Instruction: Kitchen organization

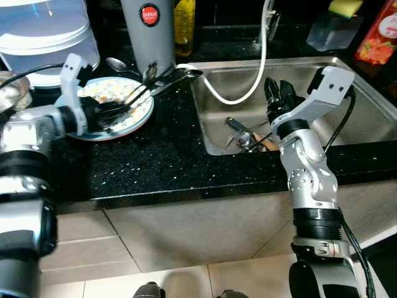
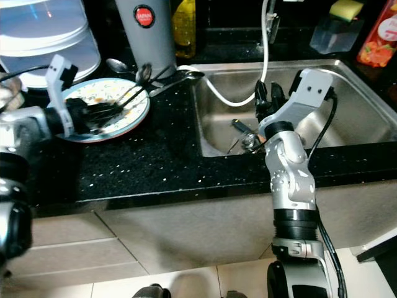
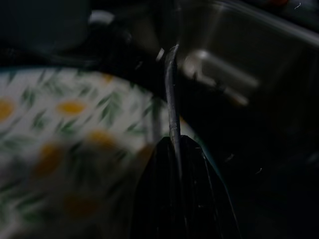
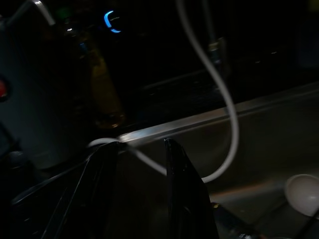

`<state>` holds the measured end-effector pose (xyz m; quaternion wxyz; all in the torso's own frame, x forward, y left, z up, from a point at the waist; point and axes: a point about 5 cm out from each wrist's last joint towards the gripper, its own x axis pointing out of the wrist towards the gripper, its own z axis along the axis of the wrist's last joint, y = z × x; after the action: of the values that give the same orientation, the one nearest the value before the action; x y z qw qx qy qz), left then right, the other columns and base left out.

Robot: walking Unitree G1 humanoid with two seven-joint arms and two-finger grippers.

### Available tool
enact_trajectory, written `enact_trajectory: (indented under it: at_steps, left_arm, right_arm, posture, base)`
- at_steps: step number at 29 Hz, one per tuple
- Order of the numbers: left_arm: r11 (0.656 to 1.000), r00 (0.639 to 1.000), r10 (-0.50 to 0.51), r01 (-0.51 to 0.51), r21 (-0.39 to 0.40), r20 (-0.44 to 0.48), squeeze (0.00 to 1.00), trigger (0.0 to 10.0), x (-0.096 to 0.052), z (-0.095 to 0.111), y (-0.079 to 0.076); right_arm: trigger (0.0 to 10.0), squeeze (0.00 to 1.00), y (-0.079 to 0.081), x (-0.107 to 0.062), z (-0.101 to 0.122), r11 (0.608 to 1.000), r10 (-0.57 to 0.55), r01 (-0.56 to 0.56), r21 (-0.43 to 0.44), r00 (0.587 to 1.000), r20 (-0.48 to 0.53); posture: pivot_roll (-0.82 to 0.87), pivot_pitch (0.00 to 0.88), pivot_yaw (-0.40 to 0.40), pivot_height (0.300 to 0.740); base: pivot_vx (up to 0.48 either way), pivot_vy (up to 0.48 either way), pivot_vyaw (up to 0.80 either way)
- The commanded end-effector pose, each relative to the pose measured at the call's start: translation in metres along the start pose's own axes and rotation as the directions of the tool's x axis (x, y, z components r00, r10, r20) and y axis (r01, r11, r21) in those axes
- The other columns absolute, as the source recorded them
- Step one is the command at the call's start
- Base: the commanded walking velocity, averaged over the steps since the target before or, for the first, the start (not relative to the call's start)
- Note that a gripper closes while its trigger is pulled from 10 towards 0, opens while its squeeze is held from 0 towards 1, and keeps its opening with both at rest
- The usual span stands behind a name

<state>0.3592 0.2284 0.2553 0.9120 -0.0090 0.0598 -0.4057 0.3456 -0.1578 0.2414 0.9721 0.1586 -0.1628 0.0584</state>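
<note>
Plate (image 1: 124, 102), floral, on black counter (image 1: 155, 161) left of sink (image 1: 347, 93); cutlery (image 1: 162, 77) lies across its far edge. Left gripper (image 1: 121, 108) over plate, fingers clamped on a utensil (image 3: 172, 99). Right gripper (image 1: 279, 96) above sink, fingers apart, holding nothing.

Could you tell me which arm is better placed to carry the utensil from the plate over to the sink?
Left. The left gripper is over the floral plate, shut on a thin metal utensil. The right gripper hangs open above the sink, holding nothing.
</note>
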Motion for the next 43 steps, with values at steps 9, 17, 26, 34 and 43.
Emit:
enact_trajectory:
  at_steps: [9, 17, 26, 34, 43]
  left_arm:
    - [0.996, 0.976, -0.078, 0.065, 0.069, 0.204, 0.0, 10.0, 0.027, 0.024, -0.057]
    - [0.997, 0.965, -0.05, 0.062, -0.037, 0.259, 0.0, 10.0, 0.052, 0.019, -0.074]
    - [0.986, 0.966, -0.109, 0.136, -0.1, 0.236, 0.0, 10.0, 0.063, 0.005, -0.089]
    - [0.979, 0.963, -0.145, 0.172, -0.106, 0.227, 0.0, 10.0, 0.058, -0.001, -0.098]
    - [0.972, 0.962, -0.165, 0.195, -0.129, 0.216, 0.0, 10.0, 0.062, -0.008, -0.104]
  right_arm:
    - [10.0, 0.0, 0.059, -0.009, -0.026, 0.948, 0.291, -0.274, 0.159, 0.952, -0.097]
    - [10.0, 0.0, 0.092, -0.017, -0.037, 0.851, 0.421, -0.346, 0.396, 0.899, -0.12]
    - [10.0, 0.0, 0.09, -0.013, -0.033, 0.785, 0.393, -0.284, 0.551, 0.915, -0.087]
    - [10.0, 0.0, 0.078, -0.007, -0.018, 0.73, 0.357, -0.27, 0.628, 0.934, -0.013]
    - [10.0, 0.0, 0.096, -0.013, -0.012, 0.683, 0.5, -0.411, 0.604, 0.866, 0.023]
  posture:
    - [0.19, 0.014, -0.041, 0.74]
    - [0.18, 0.01, -0.04, 0.74]
    - [0.16, 0.013, -0.032, 0.74]
    - [0.16, 0.015, -0.032, 0.74]
    - [0.17, 0.013, -0.04, 0.74]
  base:
    - [0.0, 0.0, 0.0]
    - [0.0, 0.0, 0.0]
    - [0.0, 0.0, 0.0]
    - [0.0, 0.0, 0.0]
    - [0.0, 0.0, 0.0]
